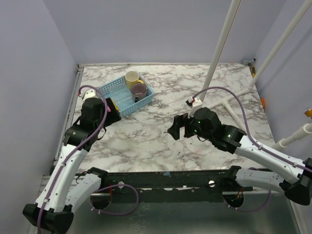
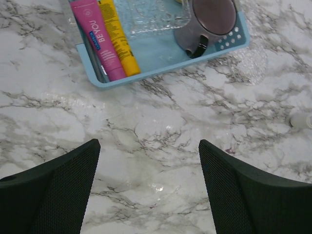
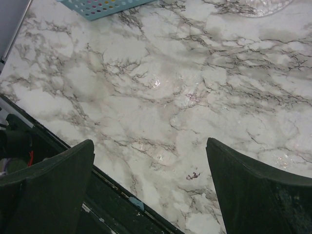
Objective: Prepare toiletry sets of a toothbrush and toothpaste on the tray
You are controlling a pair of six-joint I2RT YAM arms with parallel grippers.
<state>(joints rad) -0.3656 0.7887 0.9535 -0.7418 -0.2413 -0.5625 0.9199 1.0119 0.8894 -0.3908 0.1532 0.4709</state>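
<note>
Marble table [image 1: 161,126], blue tray [image 2: 161,68] far left. In the tray, pink tube [image 2: 97,36] and yellow tube [image 2: 119,39] lie side by side, touching. The purple mug [image 2: 209,22] is in there too, with the cream mug [image 1: 131,78] at the far end. Can't make out any brushes. Empty left gripper [image 2: 148,161] hovers just short of the tray, fingers spread. Empty right gripper [image 3: 150,161] sits mid-table, fingers spread. Looks late-stage. The next move needs a brush located, then a narrow pinch across its shaft.

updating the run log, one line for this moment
left gripper open, empty | right gripper open, empty | pink tube, yellow tube in tray
</note>
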